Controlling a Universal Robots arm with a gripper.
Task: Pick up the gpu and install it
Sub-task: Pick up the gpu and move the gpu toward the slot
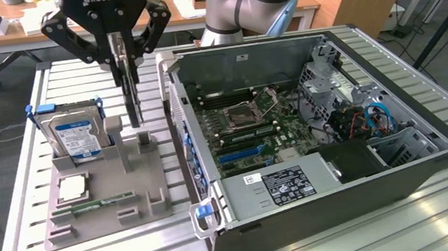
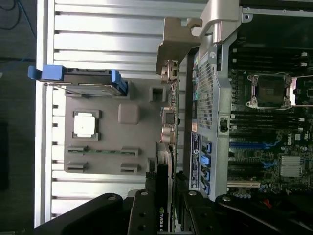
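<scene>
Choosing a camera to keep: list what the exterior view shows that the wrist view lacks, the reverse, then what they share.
Exterior view adds: the power supply label, blue cables, the blue label on the hard drive. Wrist view adds: the rear vent grille, a green logo on the gpu edge. Shared: the gripper shut on the gpu, processor, CPU socket.

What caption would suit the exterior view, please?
Claw clamps upright gpu at the grey fixture, beside the open computer case.
</scene>
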